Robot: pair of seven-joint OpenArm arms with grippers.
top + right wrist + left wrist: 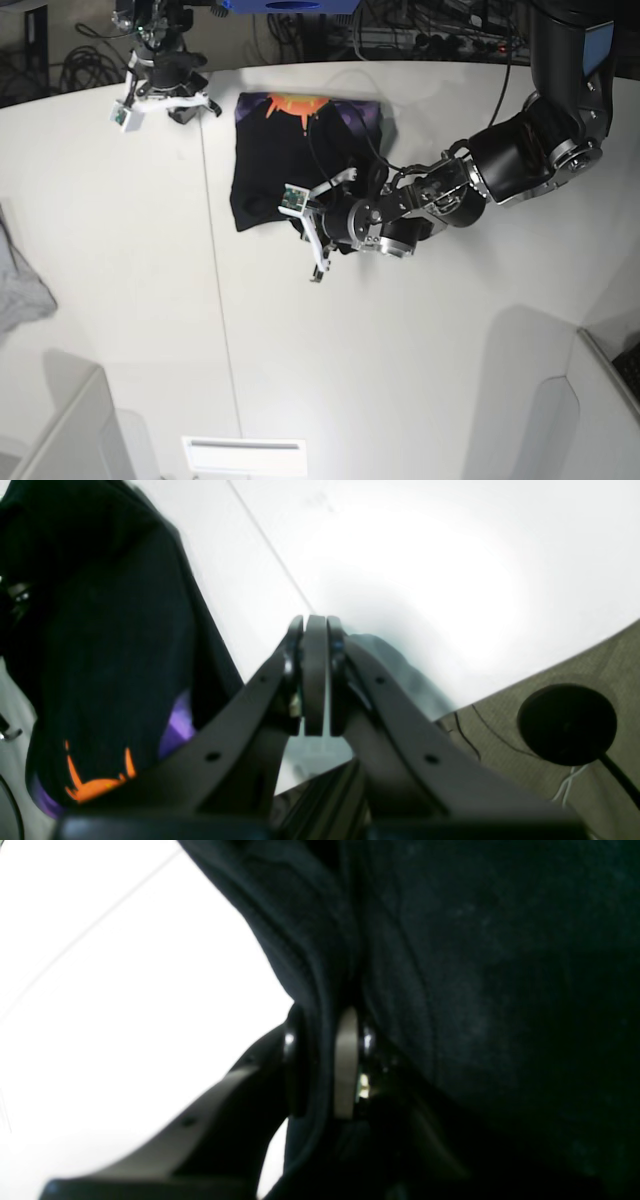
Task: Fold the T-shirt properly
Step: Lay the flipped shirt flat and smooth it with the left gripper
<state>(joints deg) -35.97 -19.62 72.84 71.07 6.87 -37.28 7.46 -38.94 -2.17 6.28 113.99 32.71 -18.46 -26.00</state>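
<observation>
we note the t-shirt (pixel 290 150) lies partly folded on the white table (pixel 420 340), its orange sun print toward the far edge. the left end effector (pixel 320 1062) is clamped on a fold of black cloth at the shirt's near edge. the right end effector (pixel 315 675) sits fully closed and empty, well apart at the far table edge.

No readable text, labels, brands or numbers were seen in any view. The T-shirt (pixel 300 150) carried only a picture print, an orange sun with purple, and no lettering could be made out on it. Small tags on the arms were too blurred and too small to read.
</observation>
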